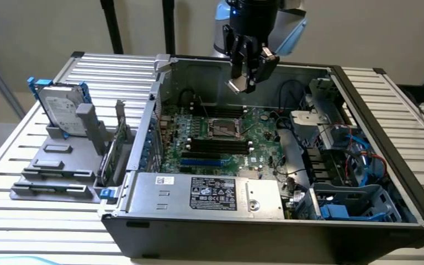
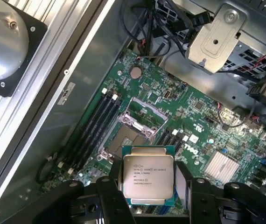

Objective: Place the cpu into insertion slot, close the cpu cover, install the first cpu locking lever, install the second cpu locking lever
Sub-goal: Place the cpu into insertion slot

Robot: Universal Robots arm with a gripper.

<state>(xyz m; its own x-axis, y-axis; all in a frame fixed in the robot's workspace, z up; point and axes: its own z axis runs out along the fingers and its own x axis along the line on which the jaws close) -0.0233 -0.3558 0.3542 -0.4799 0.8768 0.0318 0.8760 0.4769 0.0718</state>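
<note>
The cpu [image 2: 148, 175] is clamped edge to edge between the two dark fingers [image 2: 110, 198] of the gripper [image 1: 243, 83], printed face up, and hangs clear above the green motherboard [image 2: 203, 126]. Below it sits the insertion slot [image 1: 225, 128], dark and exposed. The cpu cover [image 2: 144, 111] stands swung open at the slot's edge. Long black memory slots [image 2: 93, 126] flank the socket. The open computer case [image 1: 388, 110] rests on a slatted metal table [image 1: 20, 165].
</note>
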